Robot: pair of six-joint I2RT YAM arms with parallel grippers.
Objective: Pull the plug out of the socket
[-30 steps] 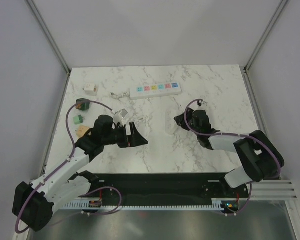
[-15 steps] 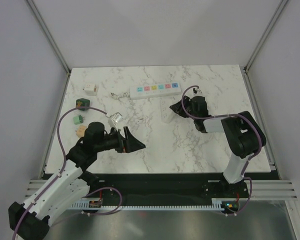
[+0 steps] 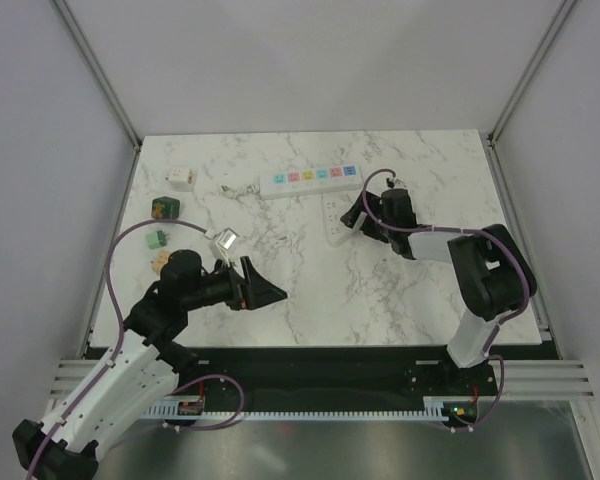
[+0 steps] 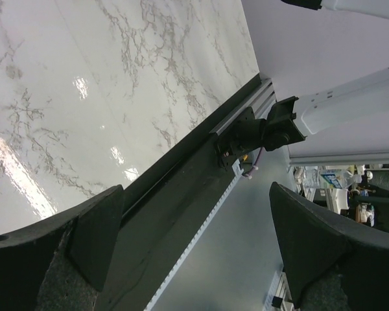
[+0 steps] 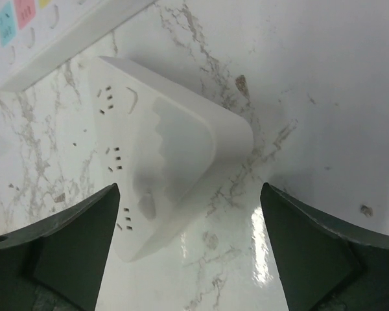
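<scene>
The plug (image 3: 164, 207) is sitting loose at the far left of the desk (image 3: 420, 280), well apart from the socket (image 3: 310, 180), probably handling as light, rigid, slick plastic best pinched across opposite flat sides, while left hand (image 3: 268, 288) and right hand (image 3: 350, 216) are both hanging open, empty.

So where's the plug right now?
In the top view, the plug lies at the far left, between the white cube and the bright-green block, apart from the socket.

white socket (image 5: 168, 149) ahead of right gripper (image 5: 188, 191), strip with coloured squares just beyond, bare table (image 3: 380, 290) nearer
</scene>
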